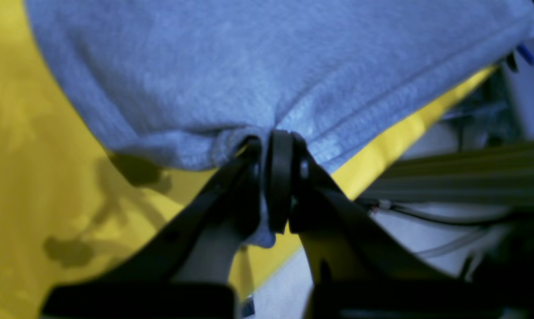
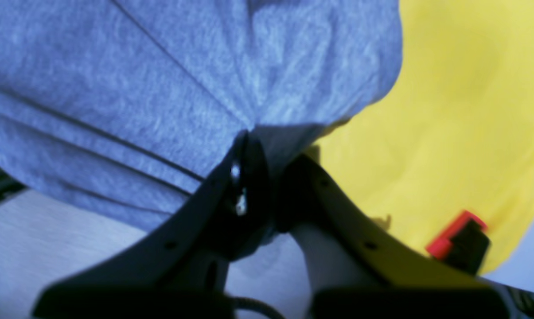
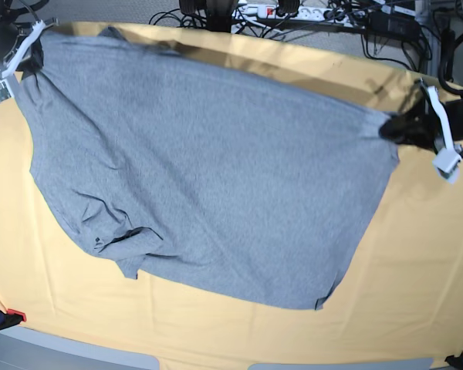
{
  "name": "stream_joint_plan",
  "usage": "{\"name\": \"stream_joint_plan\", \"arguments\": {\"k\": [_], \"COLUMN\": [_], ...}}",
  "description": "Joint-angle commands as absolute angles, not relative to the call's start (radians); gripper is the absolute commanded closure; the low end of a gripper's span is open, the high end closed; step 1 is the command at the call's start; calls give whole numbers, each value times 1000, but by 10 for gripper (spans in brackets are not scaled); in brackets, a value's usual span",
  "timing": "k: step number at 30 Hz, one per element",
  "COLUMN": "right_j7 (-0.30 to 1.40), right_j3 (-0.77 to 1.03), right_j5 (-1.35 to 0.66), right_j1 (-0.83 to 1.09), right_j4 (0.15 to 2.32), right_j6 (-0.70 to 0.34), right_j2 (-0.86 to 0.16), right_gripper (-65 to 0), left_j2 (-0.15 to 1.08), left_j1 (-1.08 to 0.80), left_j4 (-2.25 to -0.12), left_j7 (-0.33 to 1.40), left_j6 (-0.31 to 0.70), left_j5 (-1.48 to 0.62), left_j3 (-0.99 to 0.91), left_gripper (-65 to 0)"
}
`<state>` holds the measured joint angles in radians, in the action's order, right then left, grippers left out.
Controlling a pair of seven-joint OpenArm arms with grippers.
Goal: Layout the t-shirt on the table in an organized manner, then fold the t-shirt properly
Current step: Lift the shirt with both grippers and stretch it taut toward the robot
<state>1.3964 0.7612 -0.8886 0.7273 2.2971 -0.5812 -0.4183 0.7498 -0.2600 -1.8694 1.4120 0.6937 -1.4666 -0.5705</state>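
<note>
Grey t-shirt [image 3: 208, 169] spread across the yellow desk [image 3: 417, 293], plain side up; left hand [image 3: 393, 127] — at 3 o'clock — pinches its edge; right hand [image 3: 27, 54] — at 10 o'clock — clamps another corner.

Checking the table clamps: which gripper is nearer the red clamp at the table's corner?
Right. The right gripper, shut on the t-shirt, is nearer the red clamp, though well away from it; the left gripper holds the shirt's opposite end.

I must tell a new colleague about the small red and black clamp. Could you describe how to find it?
Start at the table under the t-shirt. Follow its near edge to the corner on the base view's left. There sits the clamp, the only red thing on that edge.
</note>
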Motion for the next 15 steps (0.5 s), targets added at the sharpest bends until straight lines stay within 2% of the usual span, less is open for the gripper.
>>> {"name": "stream_joint_plan", "arguments": {"k": [1,9,15], "right_j7": [1392,1396,1396], "right_j3": [773,773,773], "right_j5": [-856,-830,-830], "right_j1": [741,859,928], "right_j4": [2308,2308,2309], "right_j6": [-584,-569,-570], "right_j2": [-440,-531,-538], "right_gripper": [0,0,0], "left_j2": [783,851,854], "left_j1": [-273,-395,-468], "left_j4": [-1912,-2063,-2154], "left_j7": [1396,1396,1396], "left_j6": [698,698,698], "left_j5": [-1484,-1484,-1484], "left_j3": [-583,-584,-584], "left_gripper": [0,0,0]}}
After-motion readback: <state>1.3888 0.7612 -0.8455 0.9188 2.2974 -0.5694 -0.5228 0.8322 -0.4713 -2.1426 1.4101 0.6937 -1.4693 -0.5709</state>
